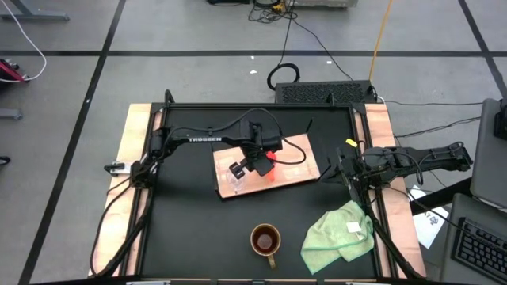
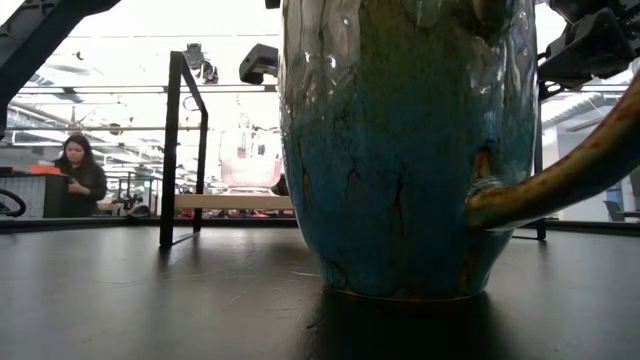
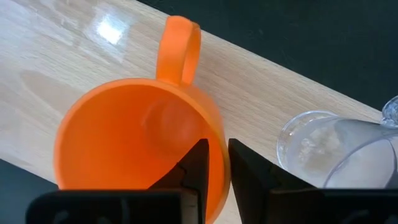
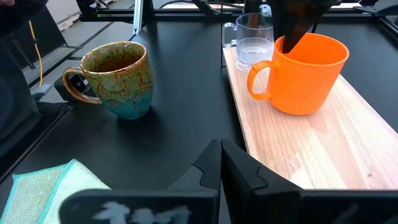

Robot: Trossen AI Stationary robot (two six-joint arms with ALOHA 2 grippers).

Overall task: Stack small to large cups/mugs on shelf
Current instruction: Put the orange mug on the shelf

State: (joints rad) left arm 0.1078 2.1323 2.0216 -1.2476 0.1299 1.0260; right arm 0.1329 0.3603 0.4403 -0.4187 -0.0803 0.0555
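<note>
Our left gripper [image 3: 213, 163] pinches the rim of the orange cup [image 4: 305, 71], which stands on the wooden shelf [image 4: 323, 149] beside the little glass cup [image 4: 252, 40]. Our right gripper [image 4: 219, 163] waits squeezed shut, holding nothing, near the green cloth [image 1: 339, 233]. The big mug [image 1: 265, 240] sits on the black table [image 1: 182, 229], well apart from the shelf.

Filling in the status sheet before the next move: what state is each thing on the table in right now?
Orange cup: upright on the board, rim pinched by the left end effector.
Glass cup: upright on the board, beside the orange cup.
Brown mug: upright on the black tabletop, off the board.
Wooden board: held level above the table by a black frame.
Green cloth: crumpled.
Right end effector: shut, empty.
</note>
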